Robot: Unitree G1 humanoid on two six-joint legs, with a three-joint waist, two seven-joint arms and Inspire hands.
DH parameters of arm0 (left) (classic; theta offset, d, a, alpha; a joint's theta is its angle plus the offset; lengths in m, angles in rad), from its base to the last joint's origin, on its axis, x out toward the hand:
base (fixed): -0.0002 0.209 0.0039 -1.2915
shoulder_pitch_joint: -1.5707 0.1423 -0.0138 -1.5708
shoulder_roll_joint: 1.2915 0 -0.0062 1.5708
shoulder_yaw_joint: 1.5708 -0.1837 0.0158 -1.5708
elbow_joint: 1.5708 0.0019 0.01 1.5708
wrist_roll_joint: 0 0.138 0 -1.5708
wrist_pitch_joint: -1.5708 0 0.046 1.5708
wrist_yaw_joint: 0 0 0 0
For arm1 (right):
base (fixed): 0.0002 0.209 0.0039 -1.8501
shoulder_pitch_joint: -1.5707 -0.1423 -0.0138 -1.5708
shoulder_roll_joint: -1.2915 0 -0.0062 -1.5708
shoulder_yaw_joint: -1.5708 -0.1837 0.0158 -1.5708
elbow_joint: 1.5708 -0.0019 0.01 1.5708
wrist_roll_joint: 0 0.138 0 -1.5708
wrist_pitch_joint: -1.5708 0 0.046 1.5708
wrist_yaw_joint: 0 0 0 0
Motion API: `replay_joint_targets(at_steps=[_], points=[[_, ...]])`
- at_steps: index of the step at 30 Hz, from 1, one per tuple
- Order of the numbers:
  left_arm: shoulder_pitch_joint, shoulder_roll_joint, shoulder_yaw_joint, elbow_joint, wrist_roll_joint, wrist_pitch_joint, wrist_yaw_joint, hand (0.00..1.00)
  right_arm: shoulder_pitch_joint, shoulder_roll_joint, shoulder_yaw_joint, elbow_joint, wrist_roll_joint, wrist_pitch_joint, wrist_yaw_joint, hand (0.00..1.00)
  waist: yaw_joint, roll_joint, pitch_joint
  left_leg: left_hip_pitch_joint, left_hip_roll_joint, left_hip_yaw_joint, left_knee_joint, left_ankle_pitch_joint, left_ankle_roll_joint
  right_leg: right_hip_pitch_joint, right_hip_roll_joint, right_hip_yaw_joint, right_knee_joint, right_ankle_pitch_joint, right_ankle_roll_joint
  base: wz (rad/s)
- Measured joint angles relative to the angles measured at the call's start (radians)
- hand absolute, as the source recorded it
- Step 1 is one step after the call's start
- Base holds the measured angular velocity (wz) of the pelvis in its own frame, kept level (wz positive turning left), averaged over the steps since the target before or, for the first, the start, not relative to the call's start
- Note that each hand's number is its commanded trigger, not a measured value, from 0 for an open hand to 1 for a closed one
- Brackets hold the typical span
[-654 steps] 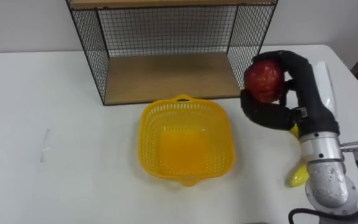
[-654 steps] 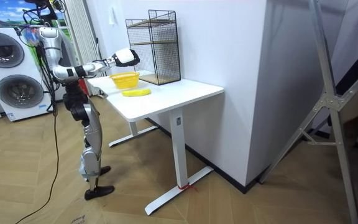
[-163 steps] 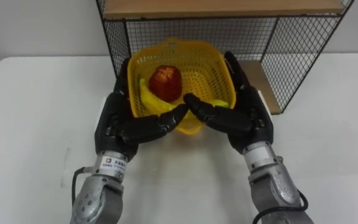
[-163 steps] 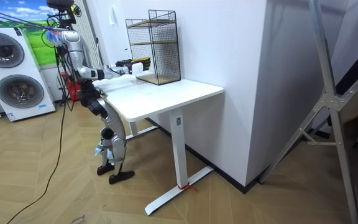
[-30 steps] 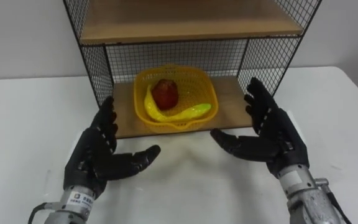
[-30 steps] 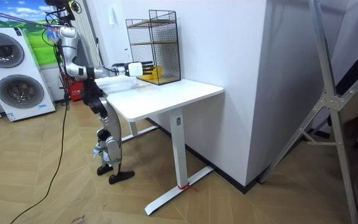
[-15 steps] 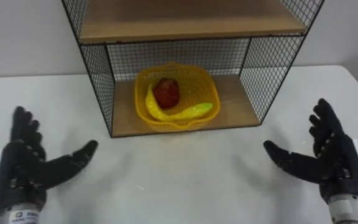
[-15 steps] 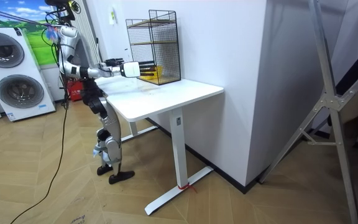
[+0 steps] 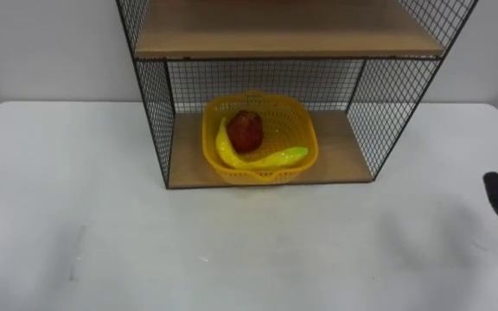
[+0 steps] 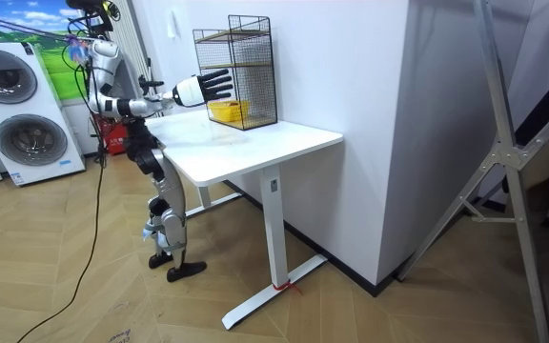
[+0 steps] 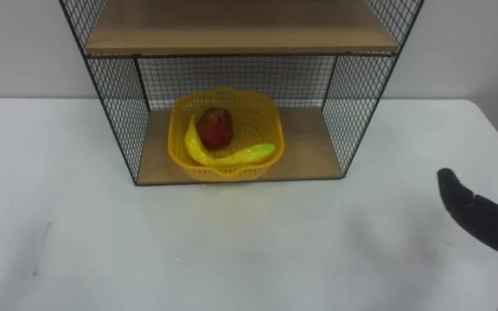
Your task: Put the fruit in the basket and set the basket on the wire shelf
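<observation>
The white table (image 9: 232,259) is wide and almost bare, with a faint pale streak (image 9: 76,252) near its left front part. At the back of the table stands the wire shelf (image 9: 152,117), a black mesh frame with wooden boards. The yellow basket (image 9: 306,138) sits on the lower board, inside the shelf and a little left of its middle. In the basket lie the red apple (image 9: 248,131) and, in front of it, the banana (image 9: 271,158), which curves along the front wall.

The right hand (image 11: 482,216) comes in at the right edge, above the table and well apart from the shelf. In the room view its fingers are straight and spread wide, and they hold nothing.

In the room view the robot stands at the end of the table on the room view's left, facing the shelf, with its arm raised forward. Behind it are two washing machines (image 10: 8,81) and a green picture (image 10: 65,62). The floor (image 10: 84,295) is of wood, a white wall (image 10: 351,76) runs behind the table, and a grey metal frame (image 10: 503,143) stands at the room view's right.
</observation>
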State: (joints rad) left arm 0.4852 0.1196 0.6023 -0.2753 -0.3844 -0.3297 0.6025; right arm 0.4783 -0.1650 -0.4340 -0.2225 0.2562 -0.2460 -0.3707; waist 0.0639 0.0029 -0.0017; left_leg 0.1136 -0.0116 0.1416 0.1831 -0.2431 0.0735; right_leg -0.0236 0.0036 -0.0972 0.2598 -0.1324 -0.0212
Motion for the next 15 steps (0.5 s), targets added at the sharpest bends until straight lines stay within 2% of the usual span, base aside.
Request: replay_joint_targets(at_steps=[2, 4, 6, 8, 9, 10, 12, 14, 15], points=[[0.0, 0.013, 0.046, 0.0, -0.078, 0.0, 0.068, 0.0, 0.0, 0.0, -0.067, 0.0, 0.088, -0.003, -0.068, 0.0, -0.001, 0.005, -0.0017, 0.0, -0.001, -0.003, 0.0, 0.0, 0.0, -0.006, -0.001, -0.003, 0.001, 0.0, 0.001, 0.04], [0.013, 0.013, 0.089, 0.005, -0.136, 0.0, 0.12, 0.0, 0.013, 0.0, -0.12, 0.003, 0.171, -0.004, -0.125, 0.0, -0.004, 0.007, -0.0027, -0.001, -0.001, -0.005, 0.0, -0.001, 0.0, -0.006, -0.002, -0.005, -0.001, -0.001, 0.001, 0.0], [0.023, 0.029, 0.16, 0.069, -0.196, -0.002, 0.175, 0.0, 0.023, -0.003, -0.221, 0.026, 0.319, -0.005, -0.198, 0.0, -0.006, 0.007, 0.0007, -0.001, -0.001, -0.005, -0.003, 0.0, 0.0, -0.008, -0.004, -0.007, -0.002, -0.003, 0.001, 0.0], [0.049, 0.047, 0.194, 0.133, -0.278, -0.002, 0.218, 0.0, 0.034, -0.01, -0.297, 0.075, 0.426, -0.014, -0.261, 0.0, -0.007, 0.012, -0.0033, -0.01, -0.003, -0.005, -0.001, 0.0, 0.0, -0.017, -0.005, -0.007, -0.002, -0.005, 0.0, 0.0], [0.07, 0.053, 0.221, 0.176, -0.345, -0.002, 0.241, 0.0, 0.04, -0.013, -0.342, 0.125, 0.501, -0.017, -0.302, 0.0, -0.006, 0.013, -0.0083, -0.02, -0.003, -0.005, 0.003, 0.0, 0.0, -0.026, -0.005, -0.004, -0.001, -0.006, 0.0, 0.0], [0.076, 0.053, 0.234, 0.194, -0.379, -0.002, 0.252, 0.0, 0.045, -0.015, -0.36, 0.151, 0.546, -0.017, -0.321, 0.0, -0.006, 0.013, -0.009, -0.023, -0.003, -0.005, 0.003, 0.0, 0.0, -0.028, -0.005, -0.005, -0.002, -0.006, 0.0, 0.0], [0.079, 0.064, 0.272, 0.288, -0.479, -0.009, 0.271, 0.0, 0.067, -0.018, -0.396, 0.231, 0.655, -0.022, -0.371, 0.0, -0.006, 0.015, -0.0103, -0.034, -0.003, -0.007, 0.004, 0.0, 0.0, -0.029, -0.006, -0.01, -0.001, -0.006, 0.0, 0.04], [0.078, 0.107, 0.278, 0.481, -0.607, -0.009, 0.287, 0.0, 0.069, -0.033, -0.416, 0.409, 0.781, -0.025, -0.403, 0.0, -0.006, 0.017, -0.0102, -0.04, -0.002, -0.008, 0.006, -0.001, -0.001, -0.034, -0.009, -0.015, 0.001, -0.009, -0.001, 0.05], [0.078, 0.117, 0.278, 0.531, -0.649, -0.009, 0.288, 0.0, 0.069, -0.037, -0.417, 0.459, 0.82, -0.024, -0.407, 0.0, -0.006, 0.016, -0.0103, -0.041, -0.002, -0.008, 0.007, -0.001, -0.001, -0.035, -0.009, -0.016, 0.001, -0.01, -0.001, 0.06]])
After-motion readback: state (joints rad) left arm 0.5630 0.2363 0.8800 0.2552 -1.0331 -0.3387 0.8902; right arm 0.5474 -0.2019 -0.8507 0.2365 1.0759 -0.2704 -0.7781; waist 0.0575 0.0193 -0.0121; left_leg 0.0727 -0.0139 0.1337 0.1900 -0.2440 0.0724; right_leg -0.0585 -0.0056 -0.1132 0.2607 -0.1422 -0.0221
